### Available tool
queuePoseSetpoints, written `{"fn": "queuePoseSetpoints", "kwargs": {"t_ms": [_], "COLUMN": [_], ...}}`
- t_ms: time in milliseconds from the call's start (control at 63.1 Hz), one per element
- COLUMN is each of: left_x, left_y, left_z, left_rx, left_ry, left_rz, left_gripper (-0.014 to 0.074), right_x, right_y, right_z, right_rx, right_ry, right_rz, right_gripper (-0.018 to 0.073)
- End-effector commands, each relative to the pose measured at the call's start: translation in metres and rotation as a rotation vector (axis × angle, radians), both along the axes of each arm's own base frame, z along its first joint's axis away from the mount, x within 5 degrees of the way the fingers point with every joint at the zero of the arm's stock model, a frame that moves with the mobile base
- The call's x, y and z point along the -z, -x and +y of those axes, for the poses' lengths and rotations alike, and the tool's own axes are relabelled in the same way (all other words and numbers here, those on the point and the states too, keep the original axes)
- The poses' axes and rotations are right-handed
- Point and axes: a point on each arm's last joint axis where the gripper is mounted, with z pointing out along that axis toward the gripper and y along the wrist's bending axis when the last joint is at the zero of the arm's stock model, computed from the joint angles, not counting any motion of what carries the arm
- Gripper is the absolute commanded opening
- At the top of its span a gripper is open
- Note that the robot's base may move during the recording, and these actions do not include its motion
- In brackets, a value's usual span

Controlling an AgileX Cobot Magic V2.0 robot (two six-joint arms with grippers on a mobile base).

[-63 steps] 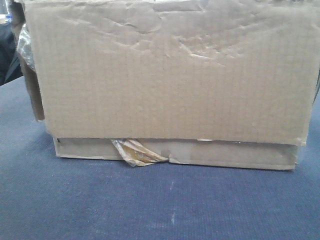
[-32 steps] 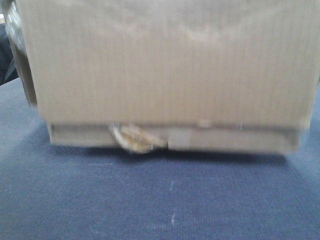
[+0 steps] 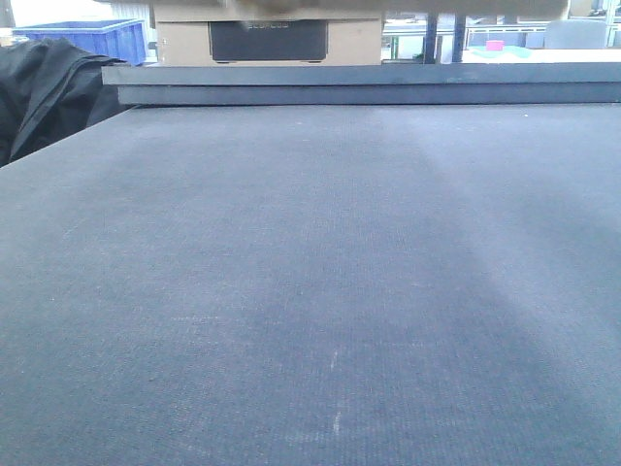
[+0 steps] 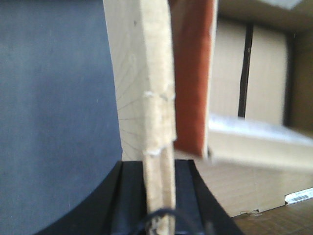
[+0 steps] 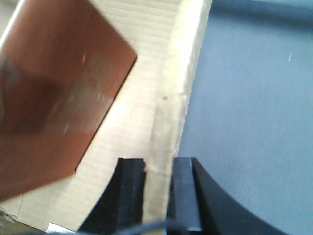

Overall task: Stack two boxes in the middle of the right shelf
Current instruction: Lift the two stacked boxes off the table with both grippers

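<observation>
In the left wrist view my left gripper point(image 4: 158, 169) is shut on the upright edge of a brown cardboard box wall point(image 4: 146, 73). In the right wrist view my right gripper point(image 5: 157, 166) is shut on the opposite wall edge point(image 5: 181, 73). Both views look into the box, where a reddish-brown panel point(image 4: 193, 73) lies against the pale inner cardboard; it also shows in the right wrist view point(image 5: 58, 98). In the front view only a blurred brown strip of the box point(image 3: 320, 6) shows at the top edge. I cannot make out the flat box separately. The steel shelf is out of view.
A dark blue-grey table top point(image 3: 310, 291) fills the front view, with a raised dark ledge point(image 3: 359, 87) at its back. Behind it stand a cardboard box with a dark panel point(image 3: 267, 39) and a blue bin point(image 3: 97, 37). Black cloth point(image 3: 39, 87) lies at the left.
The cardboard box that filled the front view has risen off the table and out of the top of the frame, uncovering the table top and the background.
</observation>
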Motion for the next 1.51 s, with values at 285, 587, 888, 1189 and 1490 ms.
{"fn": "queuePoseSetpoints", "kwargs": {"t_ms": [285, 587, 888, 1189, 1490], "left_x": [-0.0083, -0.0093, -0.0093, -0.0093, -0.0092], "left_y": [0.0038, 0.0033, 0.0033, 0.0033, 0.0032], "left_z": [0.0023, 0.0021, 0.0021, 0.0021, 0.0025], "left_rx": [-0.003, -0.003, -0.003, -0.003, -0.006], "left_ry": [0.018, 0.022, 0.022, 0.022, 0.018], "left_rz": [-0.044, -0.056, -0.056, -0.056, -0.056], "left_gripper": [-0.0111, -0.0111, -0.0111, -0.0111, -0.0111], "right_x": [-0.0094, -0.0112, -0.0112, -0.0112, -0.0108], "right_y": [0.0034, 0.0024, 0.0024, 0.0024, 0.0017], "right_z": [-0.0052, -0.0051, -0.0051, -0.0051, -0.0049], "right_rx": [0.024, 0.027, 0.027, 0.027, 0.027], "right_ry": [0.017, 0.01, 0.01, 0.01, 0.011], "right_rz": [-0.062, -0.084, -0.084, -0.084, -0.082], "right_gripper": [-0.0151, -0.0151, -0.0151, -0.0151, -0.0151]}}
